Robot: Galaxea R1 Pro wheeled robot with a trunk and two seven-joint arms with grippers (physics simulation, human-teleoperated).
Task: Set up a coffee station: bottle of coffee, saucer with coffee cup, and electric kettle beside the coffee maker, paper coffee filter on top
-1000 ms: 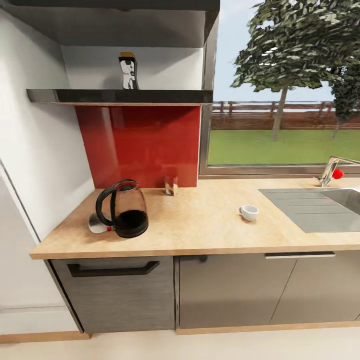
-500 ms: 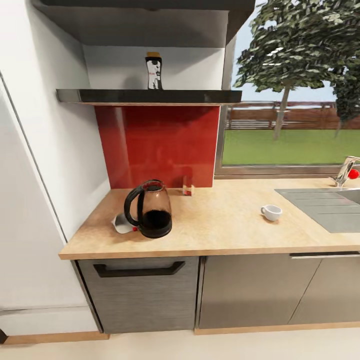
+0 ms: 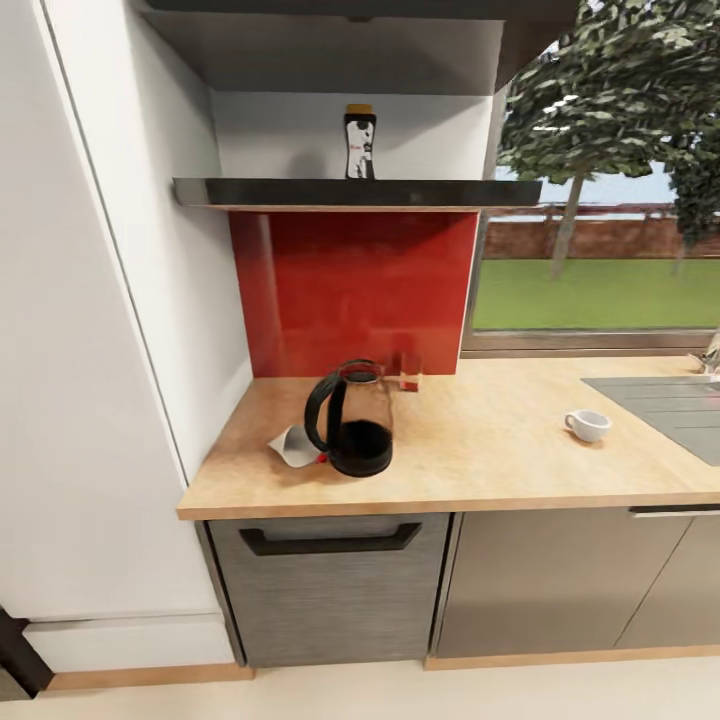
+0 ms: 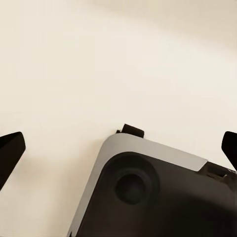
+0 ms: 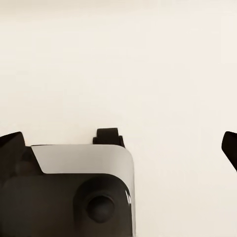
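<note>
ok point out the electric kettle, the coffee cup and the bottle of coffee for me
electric kettle (image 3: 358, 440): head view, on its dark rounded body.
coffee cup (image 3: 587, 425): head view, on the white bowl of the cup.
bottle of coffee (image 3: 359, 150): head view, on the label at mid-height.

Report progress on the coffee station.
Done: nothing clearly. The bottle of coffee is on the kitchen shelf. The electric kettle and coffee cup stand apart on the countertop. Both grippers are open, holding nothing. Everything is left.
</note>
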